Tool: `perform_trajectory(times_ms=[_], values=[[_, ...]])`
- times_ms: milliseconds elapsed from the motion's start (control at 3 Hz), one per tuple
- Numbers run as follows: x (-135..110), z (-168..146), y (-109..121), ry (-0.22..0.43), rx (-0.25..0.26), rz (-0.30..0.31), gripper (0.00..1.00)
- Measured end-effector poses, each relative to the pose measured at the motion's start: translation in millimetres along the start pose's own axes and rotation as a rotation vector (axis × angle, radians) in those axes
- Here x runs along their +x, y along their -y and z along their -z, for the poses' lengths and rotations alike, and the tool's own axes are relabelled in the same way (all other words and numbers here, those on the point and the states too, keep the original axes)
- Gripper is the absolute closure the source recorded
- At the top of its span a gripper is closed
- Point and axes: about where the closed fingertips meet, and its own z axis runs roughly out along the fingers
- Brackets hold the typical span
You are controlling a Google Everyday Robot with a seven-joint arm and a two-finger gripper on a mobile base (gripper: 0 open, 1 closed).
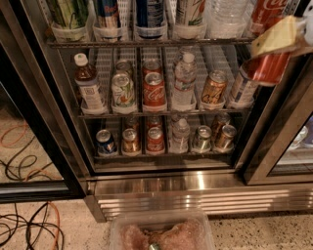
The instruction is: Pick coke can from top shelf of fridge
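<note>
We see the gripper [274, 51] at the upper right, in front of the right door frame of the fridge [195, 183], clamped on the coke can [268, 69]. 1 yellowish finger [279, 35] lies along the can's upper side; the other is out of our sight. The can hangs in the air, tilted a little with its lower end pointing down. It sits just below the level of the top shelf [146, 43] and off the rack. On that shelf we make out a second red can [266, 12] with white script at the right end, beside a clear bottle [227, 14], and 2 dark blue cans [149, 13] further left. The middle shelf [146, 113] carries a brown bottle [88, 83], a red can [154, 90], a water bottle [185, 80] and a gold-orange can [213, 88]. Cables [24, 163] lie on the floor at the left, and a clear plastic tub [161, 229] sits at the bottom edge.
</note>
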Motion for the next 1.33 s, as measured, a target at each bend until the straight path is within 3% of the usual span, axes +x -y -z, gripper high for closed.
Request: perform_trajectory(times_ms=[333, 667, 1000, 1333], values=[[61, 10, -43, -0.157, -0.170, 0.005, 1.00], [110, 25, -81, -0.297, -0.352, -0.057, 1.00], [137, 37, -111, -0.395, -0.514, -0.112, 1.00], [139, 39, -115, -0.400, -0.534, -0.116, 1.00]])
